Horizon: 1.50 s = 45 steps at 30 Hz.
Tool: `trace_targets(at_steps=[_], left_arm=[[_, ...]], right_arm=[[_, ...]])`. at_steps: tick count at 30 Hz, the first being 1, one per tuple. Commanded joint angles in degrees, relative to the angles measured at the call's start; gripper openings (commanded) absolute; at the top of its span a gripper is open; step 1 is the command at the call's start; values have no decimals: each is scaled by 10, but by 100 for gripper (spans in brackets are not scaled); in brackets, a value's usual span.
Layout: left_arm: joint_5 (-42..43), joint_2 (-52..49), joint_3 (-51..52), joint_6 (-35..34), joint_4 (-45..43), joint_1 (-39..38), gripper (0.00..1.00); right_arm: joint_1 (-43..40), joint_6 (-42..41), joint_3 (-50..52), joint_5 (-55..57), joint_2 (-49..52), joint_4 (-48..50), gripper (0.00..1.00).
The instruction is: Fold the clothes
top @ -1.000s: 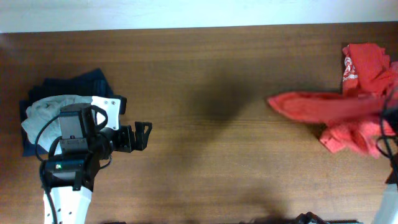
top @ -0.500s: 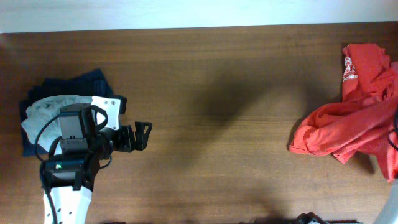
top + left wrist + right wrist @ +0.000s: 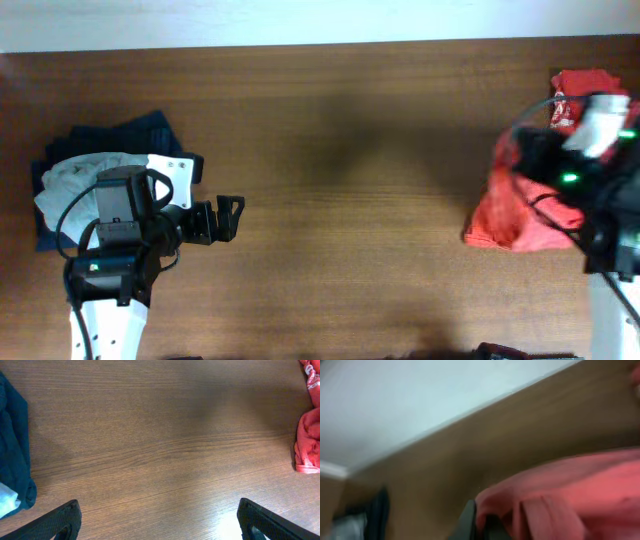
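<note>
L gripper (image 3: 232, 219) is seen spread wide, jaws fully apart, nothing between them. It is held well above bare table (image 3: 340, 150), left of centre, pointing toward the middle. In the L wrist view only wood grain is seen between the 2 black fingertips (image 3: 62, 520).

Behind the L gripper, 2 garments are piled at the table's left end: a navy one (image 3: 125, 133) underneath and a grey one (image 3: 70, 180) on top. Both are partly covered by the L arm (image 3: 110, 260). In the L wrist view the navy one (image 3: 14, 445) is seen at the left edge, well apart from the jaws.

R gripper (image 3: 482, 527) is closed tight, and red tee (image 3: 570, 495) is bunched right at its jaws. The pic is blurred, but the cloth appears to be pinched. From overhead, the red tee (image 3: 505, 215) is seen crumpled at the table's right end, under and beside the R arm (image 3: 600, 125). Its left edge is seen on the wood.

More red cloth w/ white print (image 3: 575, 85) is seen beyond the R arm, near the far edge. It appears to be part of the same tee.

A pale wall (image 3: 300, 20) is seen along the far side.
</note>
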State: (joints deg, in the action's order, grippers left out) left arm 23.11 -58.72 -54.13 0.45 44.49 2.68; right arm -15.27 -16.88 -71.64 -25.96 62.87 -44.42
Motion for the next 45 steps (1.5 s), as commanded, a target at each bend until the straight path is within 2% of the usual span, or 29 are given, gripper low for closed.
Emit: trace_targets(at_steps=[1,5,8,12,14,17,18,19,22,23,24,26,29,30,31,33,36,40,45], left_arm=[[0,-1,-9,13,0,-2,99],[0,-1,-9,13,-1,-2,99],[0,-1,-9,13,-1,-2,99],[0,-1,-9,13,-1,-2,99],[0,-1,-9,13,-1,-2,99],[0,-1,-9,13,0,-2,99],[0,-1,-9,13,0,-2,99],[0,-1,-9,13,-1,-2,99],[0,-1,-9,13,-1,-2,99],[0,-1,-9,13,-1,-2,99],[0,-1,-9,13,-1,-2,99],[0,-1,-9,13,0,-2,99],[0,-1,-9,13,0,-2,99],[0,-1,-9,13,-1,-2,99],[0,-1,-9,13,-2,-2,99],[0,-1,-9,13,-1,-2,99],[0,-1,-9,13,0,-2,99],[0,-1,-9,13,-3,-2,99],[0,-1,-9,13,-3,-2,99]], right_arm=[[69,47,-40,145,-4,-45,4],[78,44,-64,247,-6,-89,4],[40,28,-81,290,-10,-100,4],[-98,-59,-111,372,-22,-109,4],[-203,-117,-120,350,-22,-109,4],[-289,-156,-120,301,-8,-115,5],[-303,-156,-120,278,3,-118,9],[-310,-155,-120,254,25,-122,23],[-306,-146,-120,244,68,-124,59],[-305,-133,-120,245,84,-118,67],[-305,-129,-120,249,98,-112,71],[-305,-118,-120,219,126,-96,72],[-283,-12,-120,62,176,-67,72],[-273,-2,-120,56,187,-67,73],[-231,21,-119,83,238,-70,77],[-207,15,-119,135,295,-58,79],[-199,15,-120,111,393,-19,79],[-192,16,-120,95,475,32,76],[-189,-12,-119,115,517,104,76]])
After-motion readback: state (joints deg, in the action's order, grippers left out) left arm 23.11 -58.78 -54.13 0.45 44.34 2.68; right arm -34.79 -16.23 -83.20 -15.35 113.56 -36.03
